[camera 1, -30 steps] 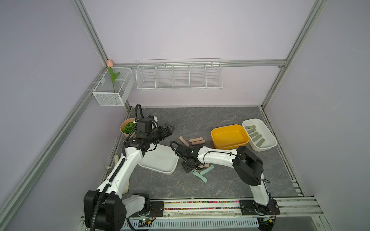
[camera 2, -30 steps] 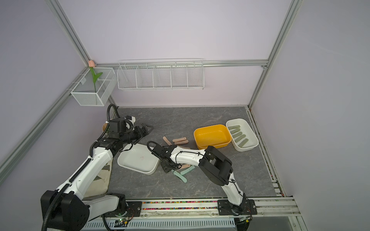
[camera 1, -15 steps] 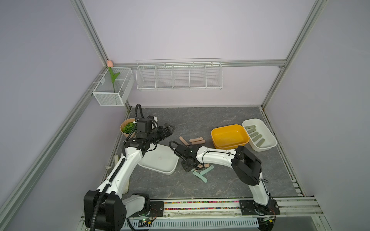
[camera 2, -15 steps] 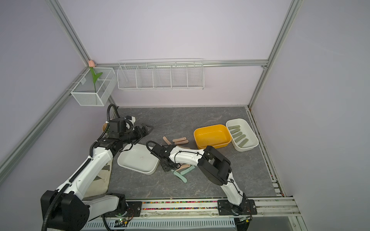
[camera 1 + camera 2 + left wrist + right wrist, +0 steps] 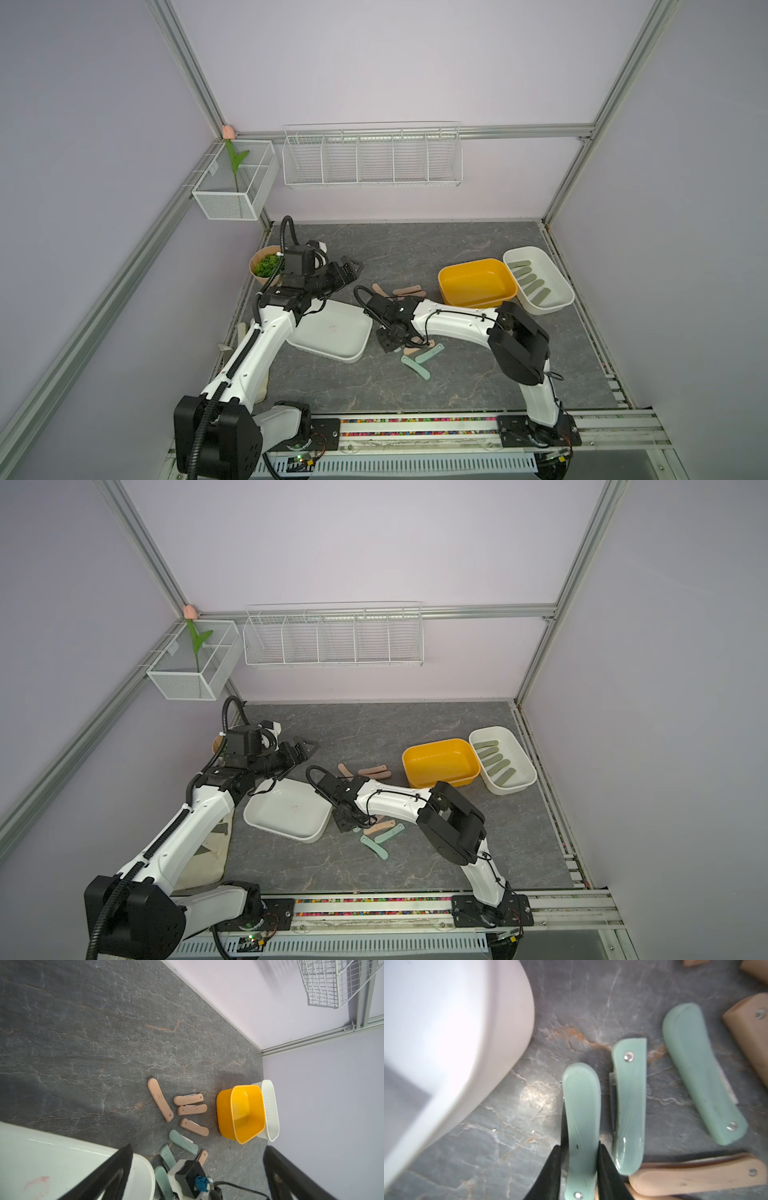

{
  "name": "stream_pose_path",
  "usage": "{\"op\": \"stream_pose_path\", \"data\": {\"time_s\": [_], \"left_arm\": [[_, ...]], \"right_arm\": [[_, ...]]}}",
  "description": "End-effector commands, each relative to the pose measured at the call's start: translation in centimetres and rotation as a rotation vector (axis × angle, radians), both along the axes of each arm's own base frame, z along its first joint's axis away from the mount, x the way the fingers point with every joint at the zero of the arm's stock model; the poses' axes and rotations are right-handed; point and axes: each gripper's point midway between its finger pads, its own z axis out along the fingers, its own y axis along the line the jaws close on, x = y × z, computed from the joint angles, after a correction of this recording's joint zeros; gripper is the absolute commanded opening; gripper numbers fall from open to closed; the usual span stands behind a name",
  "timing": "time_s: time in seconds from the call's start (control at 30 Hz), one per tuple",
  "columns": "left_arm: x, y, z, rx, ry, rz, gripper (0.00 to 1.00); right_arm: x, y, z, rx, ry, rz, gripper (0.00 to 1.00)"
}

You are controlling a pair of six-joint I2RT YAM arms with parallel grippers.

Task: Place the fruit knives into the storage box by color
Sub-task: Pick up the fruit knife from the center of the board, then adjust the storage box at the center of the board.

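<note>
Right fingers (image 5: 549, 1178): closed against both long edges of one mint-teal knife (image 5: 581, 1113), low over the counter (image 5: 508, 1126).
Left fingers (image 5: 112, 1174): spread wide apart, hovering over the counter just past the near white box (image 5: 52, 1157).
Pale glove (image 5: 208, 862): lies at the counter's near edge, under the left arm.
Beside the grip: a second mint knife (image 5: 629, 1105) lies just beside the gripped one and a third mint knife (image 5: 704, 1076) a little farther off. A peach-pink knife (image 5: 695, 1176) lies crosswise close to one finger.
Near white box: its rounded corner sits just beside the gripped knife, on the side away from the other knives.
Peach-pink group (image 5: 188, 1099): four knives loose on the counter between the near white box and the yellow box (image 5: 241, 1113).
Yellow box: right against the far white box (image 5: 552, 270).
Far white box: holds five olive knives (image 5: 535, 286) in a row.
Plant pot (image 5: 266, 266): behind the left arm, by the side wall.
Back wall: wire rack (image 5: 372, 158); left side wall: a mesh basket (image 5: 232, 203) with a tulip (image 5: 227, 132).
</note>
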Motion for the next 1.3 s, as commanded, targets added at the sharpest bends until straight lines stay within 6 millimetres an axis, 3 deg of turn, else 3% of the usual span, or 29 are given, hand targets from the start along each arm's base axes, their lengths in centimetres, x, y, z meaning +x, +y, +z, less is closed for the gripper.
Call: {"op": "stream_pose_path", "data": {"time_s": [0.0, 0.2, 0.3, 0.6, 0.77, 0.93, 1.07, 1.27], "left_arm": [[0.5, 0.0, 1.6, -0.002, -0.034, 0.009, 0.99], [0.6, -0.1, 2.0, -0.005, -0.037, 0.008, 0.99], [0.5, -0.2, 2.2, -0.006, -0.038, 0.001, 0.99], [0.3, -2.7, 2.5, 0.007, -0.041, -0.054, 0.99], [0.0, -5.7, 2.2, 0.017, -0.034, -0.103, 0.99], [-0.1, -8.5, 2.2, 0.022, -0.039, -0.15, 0.99], [-0.2, -10.0, 2.2, 0.014, -0.036, -0.173, 0.99], [-0.3, -10.5, 2.2, 0.013, -0.036, -0.182, 0.99]], "right_arm": [[1.0, 0.4, 4.0, 0.104, -0.039, -0.028, 0.29], [3.2, -1.2, 7.0, 0.152, -0.08, -0.073, 0.29], [4.9, -2.9, 8.6, 0.17, -0.11, -0.108, 0.29], [10.0, -11.4, 11.0, 0.178, -0.166, -0.252, 0.29], [12.1, -16.2, 10.7, 0.175, -0.167, -0.333, 0.3], [13.6, -19.0, 9.8, 0.177, -0.16, -0.378, 0.3], [14.2, -20.0, 7.8, 0.155, -0.13, -0.382, 0.3], [14.5, -19.9, 4.6, 0.118, -0.076, -0.364, 0.29]]}}
